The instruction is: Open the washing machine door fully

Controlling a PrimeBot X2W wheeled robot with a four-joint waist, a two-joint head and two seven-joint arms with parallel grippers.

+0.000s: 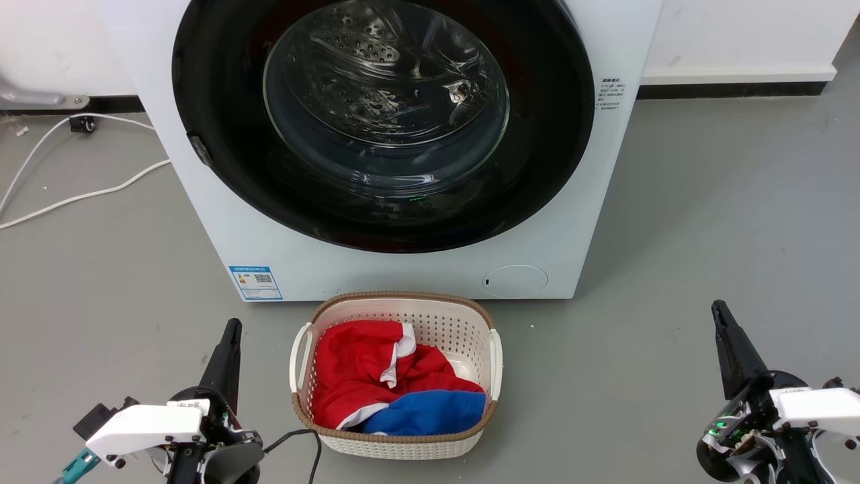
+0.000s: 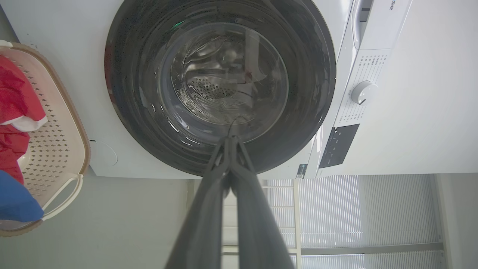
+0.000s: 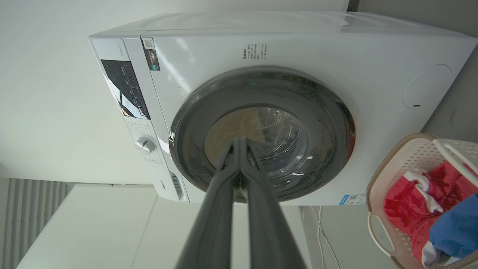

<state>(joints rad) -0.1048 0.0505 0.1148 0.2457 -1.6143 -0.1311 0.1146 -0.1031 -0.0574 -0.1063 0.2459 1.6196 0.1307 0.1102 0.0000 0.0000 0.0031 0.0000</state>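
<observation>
Two hands: left hand [image 1: 230, 336] and right hand [image 1: 722, 323], fingers pressed together, empty, well short of the door.
Door: washing machine door [image 1: 383, 121] closed flush on washing machine [image 1: 403, 269], floor's [image 1: 705, 222] far edge.
Basket: laundry basket [image 1: 396, 306] just before machine.

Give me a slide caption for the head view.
Washing machine door shut, laundry basket of red and blue clothes in front, left gripper and right gripper shut, low at either side.

Letters "se" on washing machine [image 2: 381, 22] panel, blue label [image 1: 255, 282] illegible
</observation>
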